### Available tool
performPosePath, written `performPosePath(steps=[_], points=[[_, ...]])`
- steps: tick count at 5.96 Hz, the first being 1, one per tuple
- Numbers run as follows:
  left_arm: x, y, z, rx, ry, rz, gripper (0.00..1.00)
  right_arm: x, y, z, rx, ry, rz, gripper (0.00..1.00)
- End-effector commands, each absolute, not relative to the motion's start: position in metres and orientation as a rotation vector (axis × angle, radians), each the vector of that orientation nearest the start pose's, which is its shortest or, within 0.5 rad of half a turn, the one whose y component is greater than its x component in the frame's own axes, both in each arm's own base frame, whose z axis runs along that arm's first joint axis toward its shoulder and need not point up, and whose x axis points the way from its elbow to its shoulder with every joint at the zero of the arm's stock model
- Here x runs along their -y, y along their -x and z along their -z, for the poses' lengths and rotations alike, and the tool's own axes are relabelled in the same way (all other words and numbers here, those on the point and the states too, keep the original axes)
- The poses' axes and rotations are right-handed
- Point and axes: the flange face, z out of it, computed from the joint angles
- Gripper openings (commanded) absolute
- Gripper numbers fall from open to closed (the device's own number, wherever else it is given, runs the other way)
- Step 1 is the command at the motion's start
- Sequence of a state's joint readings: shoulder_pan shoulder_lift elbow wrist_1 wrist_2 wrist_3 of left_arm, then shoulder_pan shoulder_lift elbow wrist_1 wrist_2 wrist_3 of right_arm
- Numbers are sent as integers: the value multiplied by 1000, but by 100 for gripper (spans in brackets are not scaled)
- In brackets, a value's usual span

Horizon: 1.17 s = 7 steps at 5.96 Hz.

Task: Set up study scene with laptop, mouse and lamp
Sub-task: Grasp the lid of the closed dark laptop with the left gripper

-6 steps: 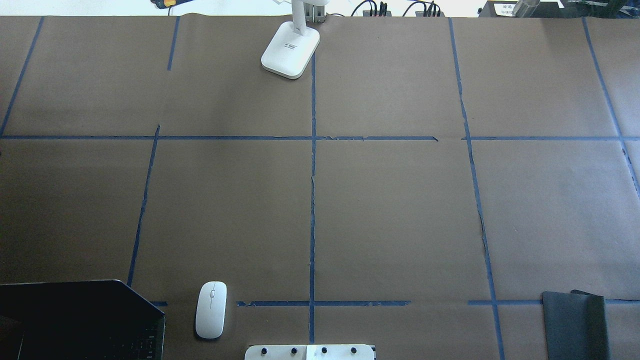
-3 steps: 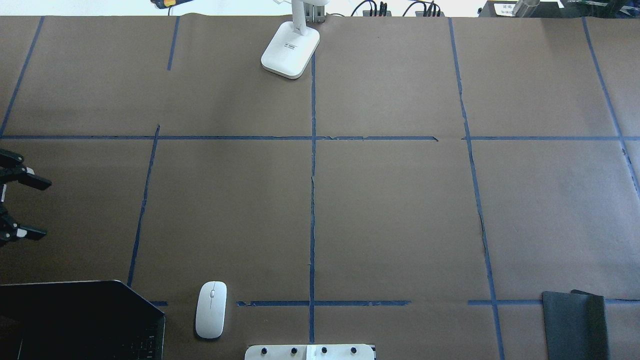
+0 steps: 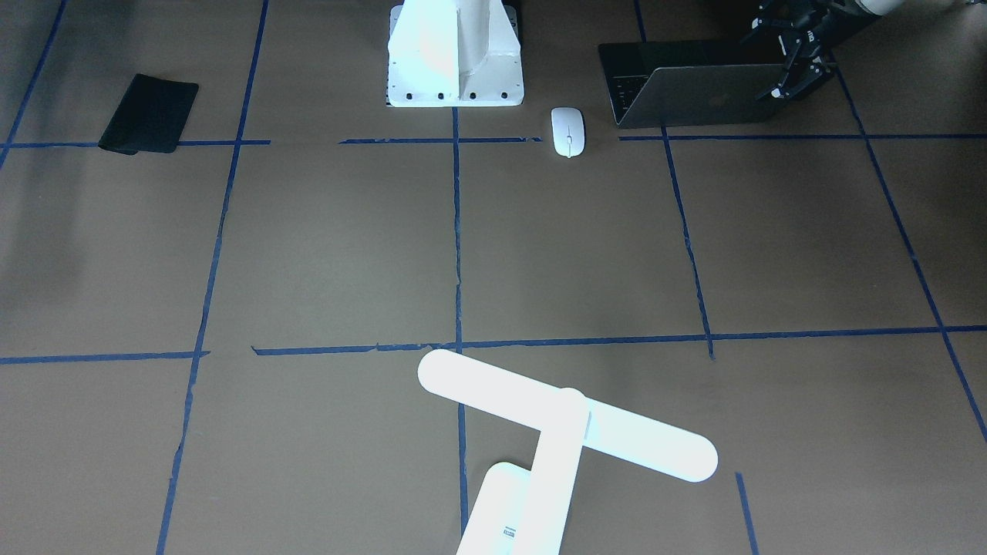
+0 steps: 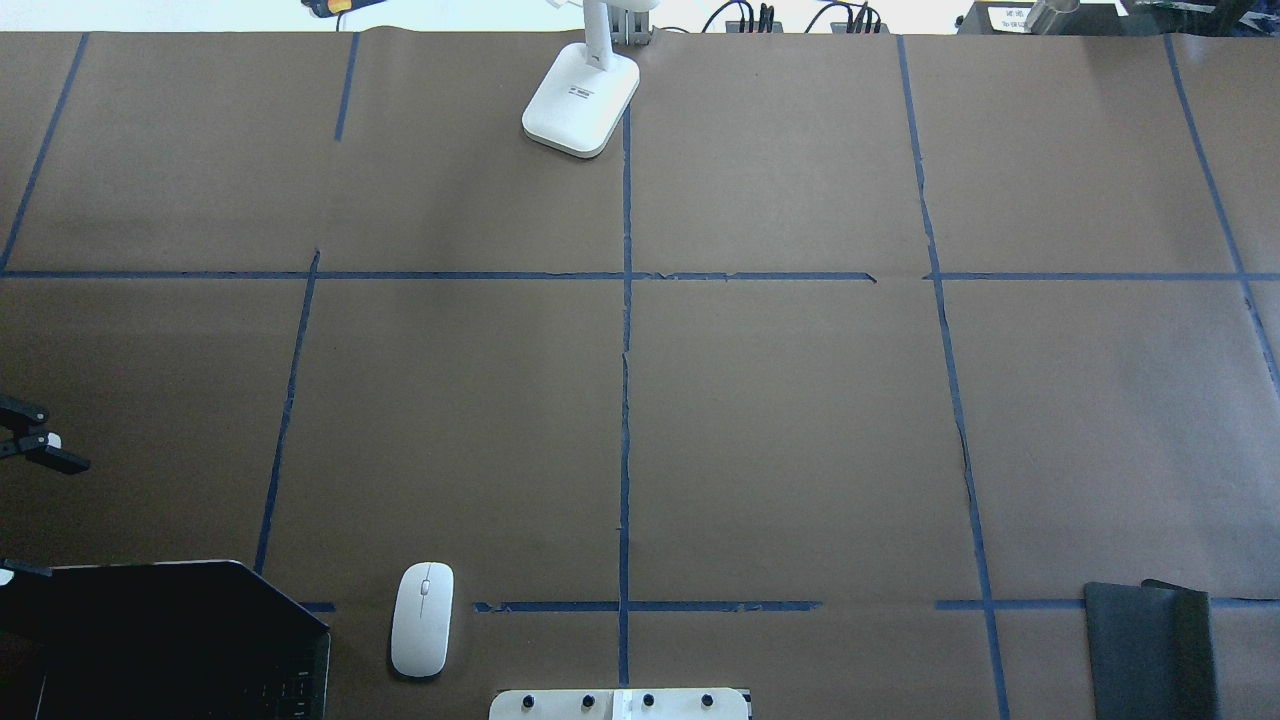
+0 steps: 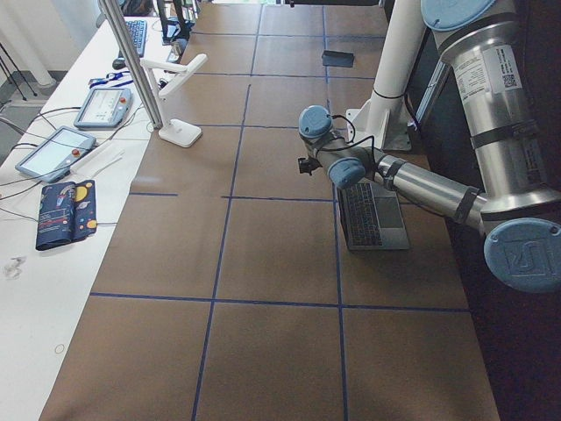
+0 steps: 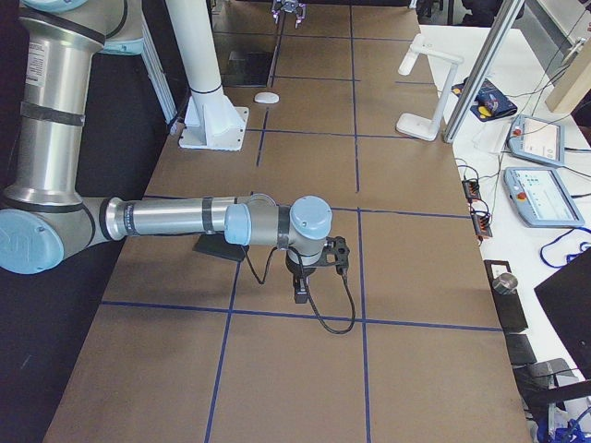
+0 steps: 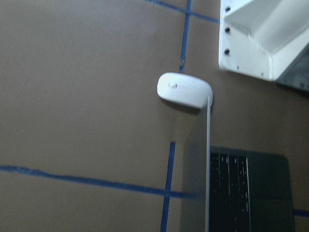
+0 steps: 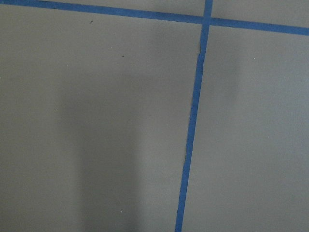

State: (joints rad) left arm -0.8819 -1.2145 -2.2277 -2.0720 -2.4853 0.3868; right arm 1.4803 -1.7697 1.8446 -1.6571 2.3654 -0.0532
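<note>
The grey laptop [image 3: 694, 96] stands open at the table's near left corner [image 4: 150, 640], lid up. In the left wrist view its lid [image 7: 195, 183] shows edge-on beside the black keys. The white mouse [image 4: 422, 620] lies just right of it, also in the front view [image 3: 568, 131] and the left wrist view [image 7: 184, 89]. The white lamp [image 3: 567, 416] stands at the far edge, its base [image 4: 580, 98] on the centre line. My left gripper [image 3: 790, 62] is open by the lid's outer side edge [image 4: 50, 515]. My right gripper [image 6: 314, 268] shows only in the right side view; it is open.
A black mouse pad [image 4: 1150, 650] lies at the near right corner, also in the front view [image 3: 149, 113]. The white bolt-holed pedestal [image 3: 455, 54] stands at the near middle. Blue tape lines grid the brown table cover [image 4: 780, 430]. Tablets and cables lie beyond the far edge.
My left gripper came in at the left edge, then moved toward the near edge, up to the laptop lid. It stays open. Laptop, mouse and lamp have not moved.
</note>
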Motion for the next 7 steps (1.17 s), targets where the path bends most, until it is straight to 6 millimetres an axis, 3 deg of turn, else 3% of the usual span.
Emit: performPosePath(steps=[1, 3, 4, 5, 6, 7], points=[[287, -179, -433, -1023, -612, -1342, 98, 410, -25, -622, 795, 29, 130, 100], [287, -189, -453, -1030, -560, -1344, 91, 410, -25, -621, 795, 28, 130, 100], [285, -195, -460, -1038, -534, -1349, 79, 409, -25, -623, 795, 31, 130, 100], [285, -195, -463, -1042, -518, -1346, 36, 408, -25, -623, 795, 31, 130, 100], [285, -196, -462, -1044, -518, -1348, 4, 408, -25, -623, 795, 31, 130, 100], [287, -198, -456, -1049, -537, -1356, 0, 409, -25, -622, 795, 29, 130, 100]])
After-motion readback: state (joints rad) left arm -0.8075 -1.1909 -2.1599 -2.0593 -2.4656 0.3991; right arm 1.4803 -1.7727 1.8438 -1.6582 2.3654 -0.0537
